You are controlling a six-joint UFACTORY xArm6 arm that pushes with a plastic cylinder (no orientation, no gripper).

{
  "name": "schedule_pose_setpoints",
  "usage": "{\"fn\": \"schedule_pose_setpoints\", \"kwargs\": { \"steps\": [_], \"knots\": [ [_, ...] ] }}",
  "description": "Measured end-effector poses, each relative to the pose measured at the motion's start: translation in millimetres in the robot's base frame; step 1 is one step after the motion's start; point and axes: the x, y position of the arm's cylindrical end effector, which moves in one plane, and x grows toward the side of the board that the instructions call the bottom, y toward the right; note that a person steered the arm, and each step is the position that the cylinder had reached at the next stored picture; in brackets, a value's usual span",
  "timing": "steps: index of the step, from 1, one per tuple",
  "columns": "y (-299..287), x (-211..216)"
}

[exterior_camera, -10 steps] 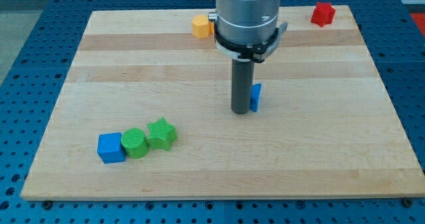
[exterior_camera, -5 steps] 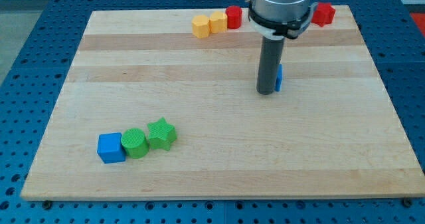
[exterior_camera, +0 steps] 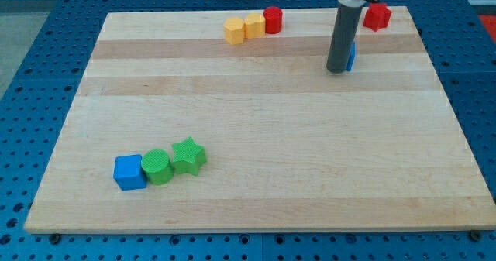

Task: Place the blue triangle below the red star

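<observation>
Counter (exterior_camera: 256,199): pale wooden board on a blue perforated base.
Tip (exterior_camera: 337,70): upper right of the frame, end of the dark rod, set down on the counter.
Gripper: none fitted; the arm ends in the plain rod, so nothing is clasped.
Blue triangle (exterior_camera: 351,56): just right of the tip, apparently touching the rod; mostly hidden behind it, so its shape is hard to confirm.
Red star (exterior_camera: 377,15): top right corner of the counter, above and right of the blue triangle, near it but apart.
Top row: orange block (exterior_camera: 233,30), yellow block (exterior_camera: 253,25), red cylinder (exterior_camera: 273,20), side by side at upper centre.
Lower-left row: blue cube (exterior_camera: 129,172), green cylinder (exterior_camera: 156,166), green star (exterior_camera: 188,156), touching.
Progress: judged nearly done; the triangle sits lower than the star but left of it.
Remaining: a short push rightward to bring it directly beneath.
</observation>
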Motion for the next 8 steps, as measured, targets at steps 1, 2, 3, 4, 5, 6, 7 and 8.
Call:
{"fn": "schedule_pose_setpoints", "kwargs": {
  "steps": [1, 2, 3, 4, 5, 6, 7, 8],
  "knots": [
    [9, -22],
    [15, -38],
    [20, -51],
    [27, -54],
    [34, -54],
    [43, -54],
    [48, -51],
    [53, -49]
  ]
}}
